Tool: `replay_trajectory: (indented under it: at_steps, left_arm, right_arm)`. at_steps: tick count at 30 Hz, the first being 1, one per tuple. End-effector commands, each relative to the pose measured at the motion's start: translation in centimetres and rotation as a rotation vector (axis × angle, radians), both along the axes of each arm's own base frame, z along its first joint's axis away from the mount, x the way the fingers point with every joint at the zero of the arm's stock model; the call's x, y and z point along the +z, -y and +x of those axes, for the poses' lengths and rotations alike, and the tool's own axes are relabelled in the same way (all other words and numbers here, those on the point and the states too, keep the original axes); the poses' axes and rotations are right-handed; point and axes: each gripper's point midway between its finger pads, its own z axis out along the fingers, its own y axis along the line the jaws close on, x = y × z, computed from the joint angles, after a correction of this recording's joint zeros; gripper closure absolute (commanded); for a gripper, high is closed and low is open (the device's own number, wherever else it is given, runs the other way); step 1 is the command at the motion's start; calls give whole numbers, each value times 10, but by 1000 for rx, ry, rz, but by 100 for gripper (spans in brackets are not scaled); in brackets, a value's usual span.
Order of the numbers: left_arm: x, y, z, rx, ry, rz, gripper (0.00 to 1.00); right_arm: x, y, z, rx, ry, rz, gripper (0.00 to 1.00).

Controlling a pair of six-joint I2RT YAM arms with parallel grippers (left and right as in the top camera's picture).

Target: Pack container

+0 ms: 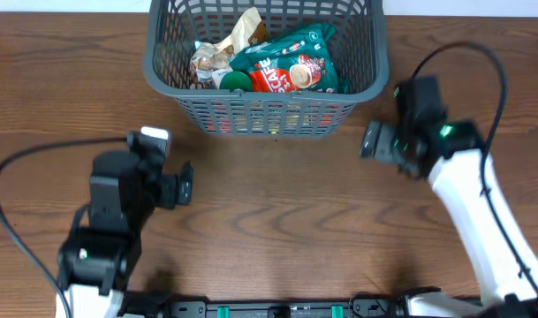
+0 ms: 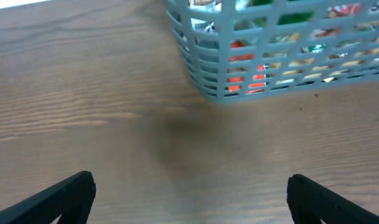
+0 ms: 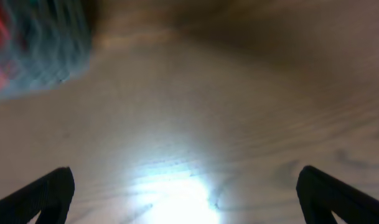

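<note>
The container (image 1: 367, 87), a dark gray mesh basket, stands at the far middle of the table. Inside lie a green and red coffee bag (image 1: 291, 66), a crumpled tan wrapper (image 1: 217, 55) and other packets. It shows at the top of the left wrist view (image 2: 205, 68) and blurred at the top left of the right wrist view (image 3: 33, 50). My left gripper (image 1: 187, 184) is open and empty over bare table, in front of the basket's left corner. My right gripper (image 1: 367, 141) is open and empty just right of the basket's near right corner.
The wooden table (image 1: 277, 221) stretches between the two arms. Black cables loop by the left arm (image 1: 12, 168) and over the right arm (image 1: 481, 62). A bright light glare lies on the table in the right wrist view (image 3: 177, 199).
</note>
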Motion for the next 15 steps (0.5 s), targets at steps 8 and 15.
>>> replay_trajectory:
  at_steps: [8,15]
  left_arm:
    - [12,2,-13,-14,165,-38,1]
    - [12,2,-13,-14,165,-39,1]
  right_arm:
    - [-44,-12,-43,31,68,-89,1]
    - [-47,-11,-54,37,66,-113,1]
